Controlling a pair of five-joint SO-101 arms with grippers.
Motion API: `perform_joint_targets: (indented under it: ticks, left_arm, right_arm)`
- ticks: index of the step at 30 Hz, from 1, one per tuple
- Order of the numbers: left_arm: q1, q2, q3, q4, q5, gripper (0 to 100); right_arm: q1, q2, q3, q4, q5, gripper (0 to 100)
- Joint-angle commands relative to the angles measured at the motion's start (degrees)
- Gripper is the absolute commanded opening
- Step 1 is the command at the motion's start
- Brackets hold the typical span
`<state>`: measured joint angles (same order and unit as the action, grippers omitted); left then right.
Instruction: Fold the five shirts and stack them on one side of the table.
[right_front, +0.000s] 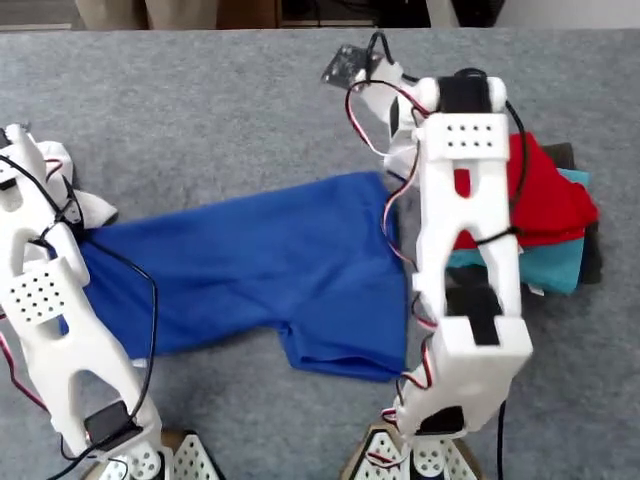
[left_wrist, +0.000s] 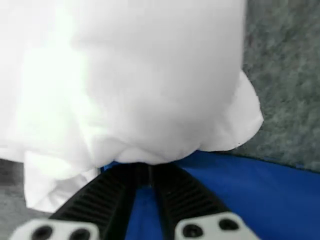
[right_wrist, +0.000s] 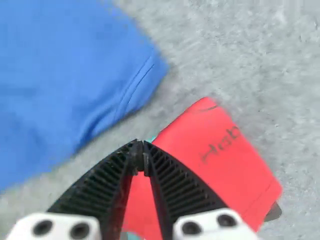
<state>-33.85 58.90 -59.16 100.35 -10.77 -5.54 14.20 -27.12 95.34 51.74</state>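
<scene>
Shirts lie on the grey table, and the blue shirt is the largest of them. It is spread flat across the middle, with one sleeve pointing toward the near edge. The right arm stands over the blue shirt's right edge, and the left arm stands at its left end.

On the right side of the table is a folded stack. The red shirt is on top, a teal shirt is under it, and a dark shirt shows at the bottom edge.

A white shirt lies bunched at the blue shirt's left end, overlapping its edge.

The left pincer is closed. Its tips meet over the blue cloth, right at the white shirt's hem.

The right pincer is also closed, with its tips together above the red shirt's corner, near the blue shirt's hem.
</scene>
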Motion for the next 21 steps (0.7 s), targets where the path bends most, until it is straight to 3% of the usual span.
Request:
perform_joint_targets:
  ticks: [1, 5, 10, 18, 21]
  left_arm:
    - [-1.7, -5.1, -3.3, 0.6, -0.9, 2]
    - [-1.3, -14.5, 4.5, 0.6, -1.5, 2]
    - [-1.1, -29.9, 23.5, 0.5, -6.0, 2]
    - [-1.6, -54.2, 47.6, 0.3, -10.5, 2]
    - [-1.5, -59.9, 51.8, 0.3, -10.4, 2]
  right_arm:
    - [-3.1, -6.8, 5.1, 4.4, 5.7, 0.2]
    - [-7.0, -12.6, 20.5, 2.1, 9.2, 0.2]
    - [-11.6, -22.2, 42.2, -4.9, 11.6, 0.2]
    - [-26.8, -43.9, 69.3, -14.6, 16.3, 0.8]
    - [-31.1, -46.1, 77.7, -22.0, 15.5, 8.0]
